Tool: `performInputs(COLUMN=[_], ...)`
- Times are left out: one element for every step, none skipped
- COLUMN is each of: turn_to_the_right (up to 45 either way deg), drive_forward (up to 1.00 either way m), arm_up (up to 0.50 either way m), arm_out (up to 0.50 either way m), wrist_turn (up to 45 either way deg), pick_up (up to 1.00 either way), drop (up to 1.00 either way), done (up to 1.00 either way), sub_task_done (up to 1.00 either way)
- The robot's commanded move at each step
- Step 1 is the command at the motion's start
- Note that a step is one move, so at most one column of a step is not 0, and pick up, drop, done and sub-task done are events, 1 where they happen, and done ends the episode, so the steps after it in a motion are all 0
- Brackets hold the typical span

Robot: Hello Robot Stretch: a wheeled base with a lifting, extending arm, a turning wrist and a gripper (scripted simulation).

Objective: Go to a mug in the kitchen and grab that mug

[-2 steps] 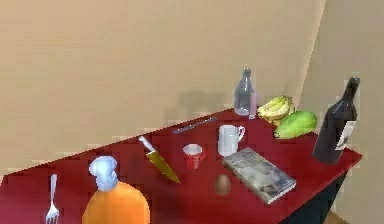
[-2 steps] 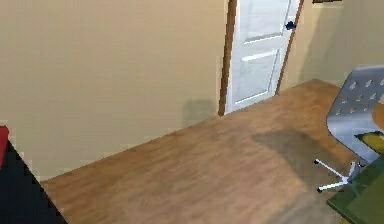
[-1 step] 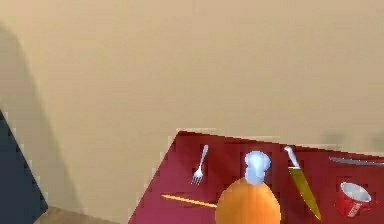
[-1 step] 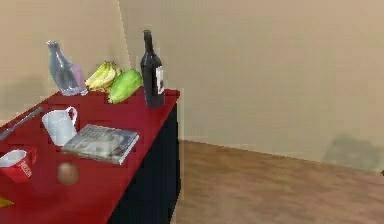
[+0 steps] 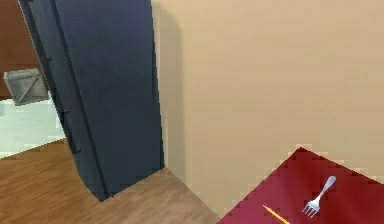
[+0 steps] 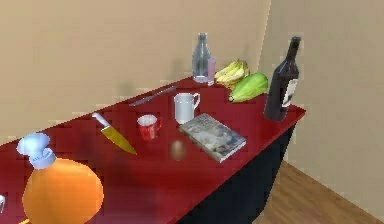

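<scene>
On my side camera the red desk (image 6: 130,175) has, left to right: an orange bottle (image 6: 60,190), a white-handled knife (image 6: 115,135), a small red mug (image 6: 148,127), a white mug (image 6: 185,107) just beside it, a book (image 6: 212,136) and a dark bottle (image 6: 283,82). Hand's state, I honestly can't tell.

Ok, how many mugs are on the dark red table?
2. A tall white mug stands near the dark red table's middle; a smaller red mug sits just left of it, beside a white-handled knife. The large orange bottle might hide more.
</scene>
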Motion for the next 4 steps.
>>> performInputs(turn_to_the_right=[0.0, 0.0, 0.0, 0.0], drive_forward=[0.00, 0.00, 0.00, 0.00], arm_up=[0.50, 0.38, 0.00, 0.00], arm_out=[0.00, 0.00, 0.30, 0.00], wrist_turn=[0.0, 0.0, 0.0, 45.0], pick_up=[0.00, 0.00, 0.00, 0.00], drop=[0.00, 0.00, 0.00, 0.00], done=[0.00, 0.00, 0.00, 0.00], sub_task_done=[0.00, 0.00, 0.00, 0.00])
